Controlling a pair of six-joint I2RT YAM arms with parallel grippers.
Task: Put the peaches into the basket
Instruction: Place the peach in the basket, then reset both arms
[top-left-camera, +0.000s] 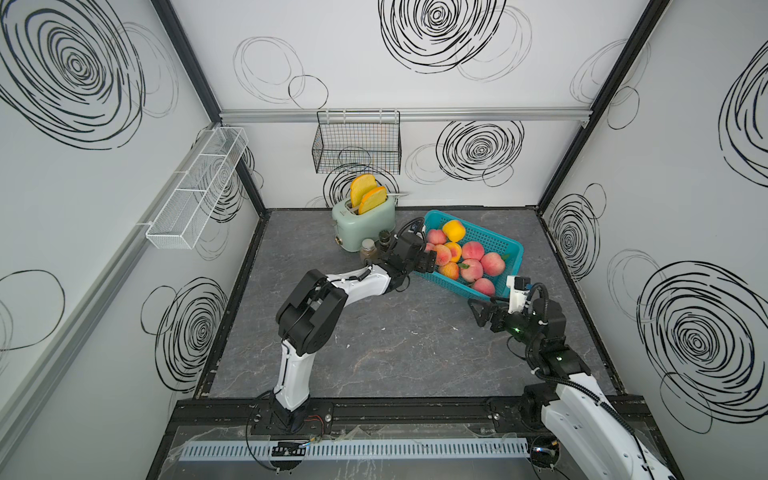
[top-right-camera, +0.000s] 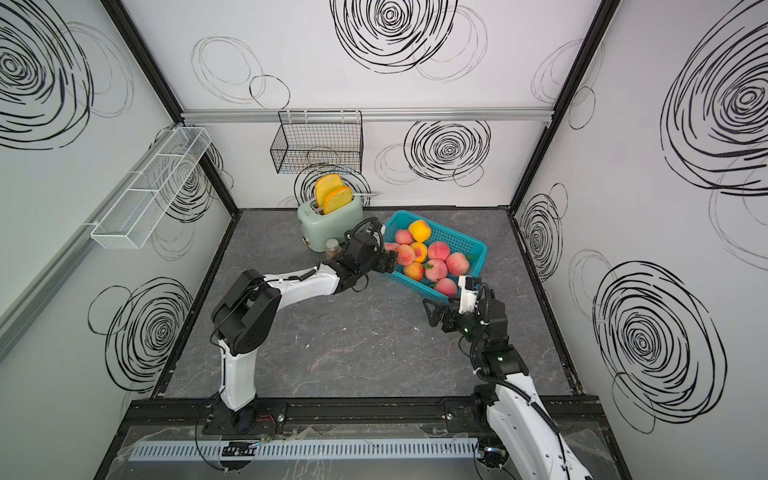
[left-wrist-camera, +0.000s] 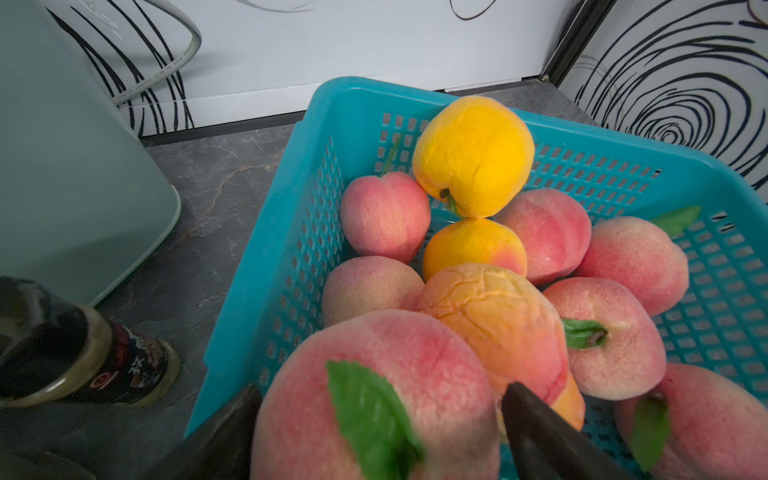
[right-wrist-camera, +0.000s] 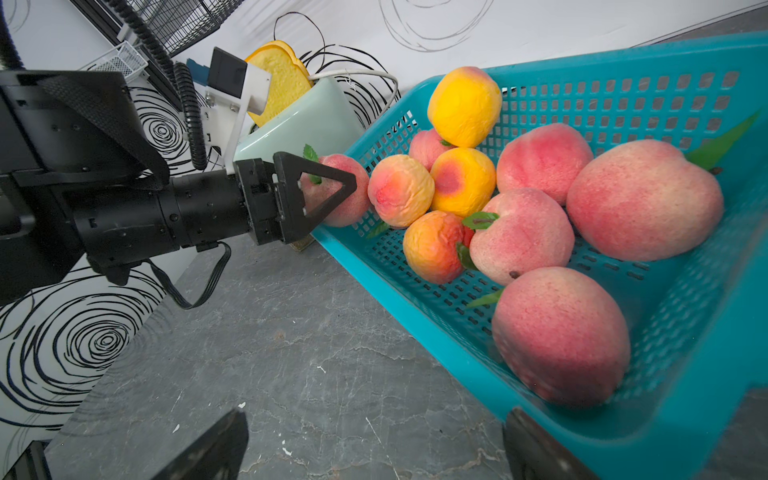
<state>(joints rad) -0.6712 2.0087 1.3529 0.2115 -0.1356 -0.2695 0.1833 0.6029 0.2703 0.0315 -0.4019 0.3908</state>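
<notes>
Teal basket (left-wrist-camera: 291, 266) on the table (top-left-camera: 374, 353) holds the other peaches (top-left-camera: 473, 250); my left fingers (top-left-camera: 430, 262) flank one leafy peach (left-wrist-camera: 374, 395) at its rim, gripping or not I cannot tell; my right fingers (top-left-camera: 478, 312) gape empty beside it; I see none loose, so the task looks nearly done.

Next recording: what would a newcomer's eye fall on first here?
The heap of pink-red and yellow-orange toy peaches piled in the teal-blue slotted plastic basket, right of centre, toward the back. Next, the left claw at the basket's rim, its fingers flanking a pink, green-leafed peach. Beside the basket stands a mint-green toaster holding two orange-crusted toast slices.
</notes>
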